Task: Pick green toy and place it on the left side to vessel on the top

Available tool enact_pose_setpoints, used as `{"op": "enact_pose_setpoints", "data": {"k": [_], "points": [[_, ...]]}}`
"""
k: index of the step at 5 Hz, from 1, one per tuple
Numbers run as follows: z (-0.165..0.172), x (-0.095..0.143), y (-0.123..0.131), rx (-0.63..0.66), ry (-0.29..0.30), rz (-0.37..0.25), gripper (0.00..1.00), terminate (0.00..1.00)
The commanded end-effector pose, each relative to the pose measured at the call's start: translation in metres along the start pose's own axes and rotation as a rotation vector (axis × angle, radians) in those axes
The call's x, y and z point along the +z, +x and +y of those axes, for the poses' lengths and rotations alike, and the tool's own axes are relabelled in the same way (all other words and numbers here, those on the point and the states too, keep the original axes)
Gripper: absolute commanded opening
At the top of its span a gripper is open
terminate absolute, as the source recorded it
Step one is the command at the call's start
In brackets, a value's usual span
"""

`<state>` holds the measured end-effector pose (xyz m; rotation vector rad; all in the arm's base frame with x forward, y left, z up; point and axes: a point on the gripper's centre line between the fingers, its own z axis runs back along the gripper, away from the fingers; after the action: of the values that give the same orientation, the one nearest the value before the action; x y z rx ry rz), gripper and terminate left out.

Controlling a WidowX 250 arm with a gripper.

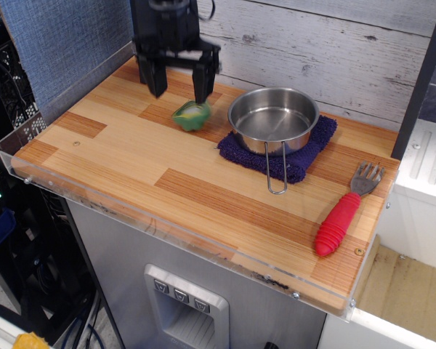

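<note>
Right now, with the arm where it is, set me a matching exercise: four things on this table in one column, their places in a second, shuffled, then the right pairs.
Things:
1. green toy
2. vessel
3. fork
4. gripper

Places:
A. on the purple cloth
B. lifted above the table, jaws open and empty
C. lying flat on the wood just left of the pot
D. near the table's front right corner

Pairs: 1-C, 2-A, 3-D, 4-B

Mock kitchen test station: wooden counter (152, 167) with acrylic edging, plank backdrop (327, 51), equipment rack (14, 240) alongside.
</note>
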<state>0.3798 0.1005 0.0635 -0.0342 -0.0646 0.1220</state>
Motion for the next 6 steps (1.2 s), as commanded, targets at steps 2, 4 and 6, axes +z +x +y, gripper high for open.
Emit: {"op": "enact_pose_setpoints", "data": {"k": [2, 4, 6], "points": [[-0.012, 0.070, -0.004, -0.028, 0.002, -0.129, 1.00, 0.00], [-0.024, 0.084, -0.006, -0.062, 0.044, -0.121, 1.00, 0.00], [-0.029, 0.087, -0.011, -0.077, 0.064, -0.057, 1.00, 0.00]]}}
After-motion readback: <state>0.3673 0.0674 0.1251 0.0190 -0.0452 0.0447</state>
